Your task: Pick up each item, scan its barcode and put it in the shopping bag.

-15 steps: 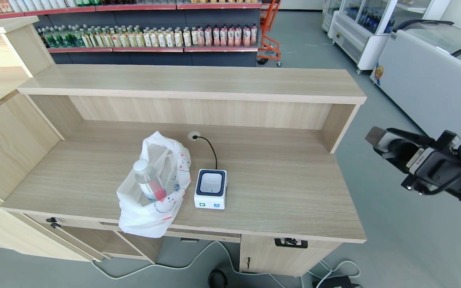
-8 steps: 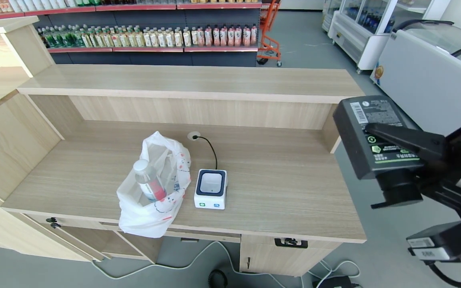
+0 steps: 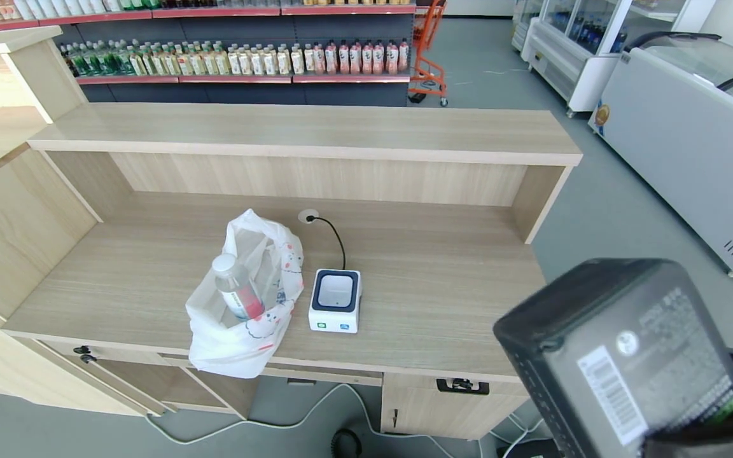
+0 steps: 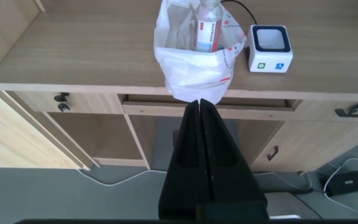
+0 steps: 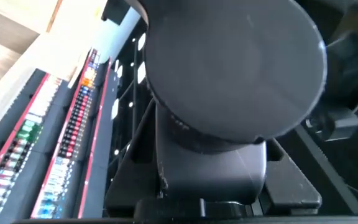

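Black package (image 3: 621, 356): held in the air close to the head camera, off the right front corner of the tabletop (image 3: 443, 286); a white barcode label (image 3: 611, 394) is seen on its upward face.
Right gripper (image 5: 211, 163): closed around the black package, whose dark round end is seen in the right wrist view.
Left gripper (image 4: 199, 102): fingers pressed together, nothing between them; held low in front of the tabletop edge, in line with the shopping bag.
Shopping bag (image 3: 239, 337): white plastic, mouth open upward, set at the tabletop's front edge with its lower part hanging over the edge.
Bottle (image 3: 236, 292): clear with a red-and-white label, inside the shopping bag, leaning, cap end up.
Scanner (image 3: 335, 300): white box with a dark-framed window on top, just beside the shopping bag on its right.
Cable (image 3: 336, 238): black, run from the back of the scanner to a round hole in the tabletop.
Upper ledge (image 3: 303, 130): pale wood, raised along the far side.
Shelves (image 3: 245, 60): rows of drink bottles, well behind.
Freezers (image 3: 691, 121): white chests on the far right.
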